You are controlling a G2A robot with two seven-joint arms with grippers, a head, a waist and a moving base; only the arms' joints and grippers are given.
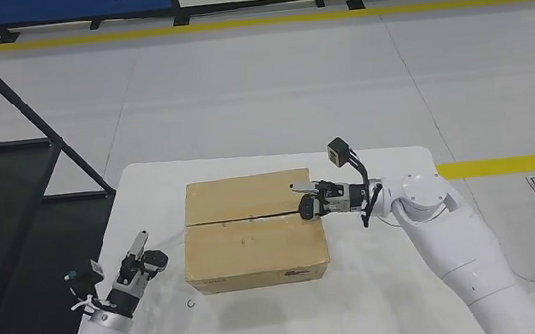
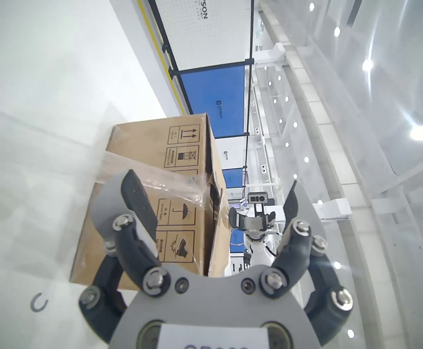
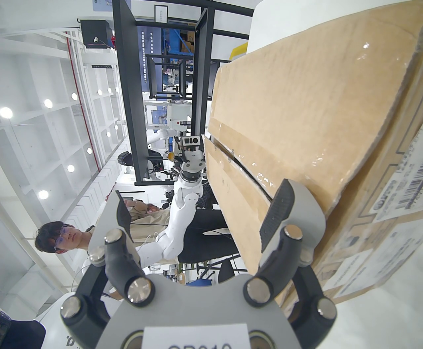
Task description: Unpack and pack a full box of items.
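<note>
Box [image 1: 253, 229] sat closed on the bench [image 1: 378, 283]; my right gripper [image 1: 300, 200] gaped at its seam, left gripper [image 1: 145, 252] spread empty nearby.

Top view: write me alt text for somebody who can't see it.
A closed cardboard box sits on a white table, its top flaps meeting at a seam. The open right gripper is at the seam's end on the box's right side; the open left gripper is over the table left of the box.

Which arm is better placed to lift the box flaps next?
Right, likely. The right gripper is open over the top seam of the box. The left gripper is open but off the box, beside its end.
</note>
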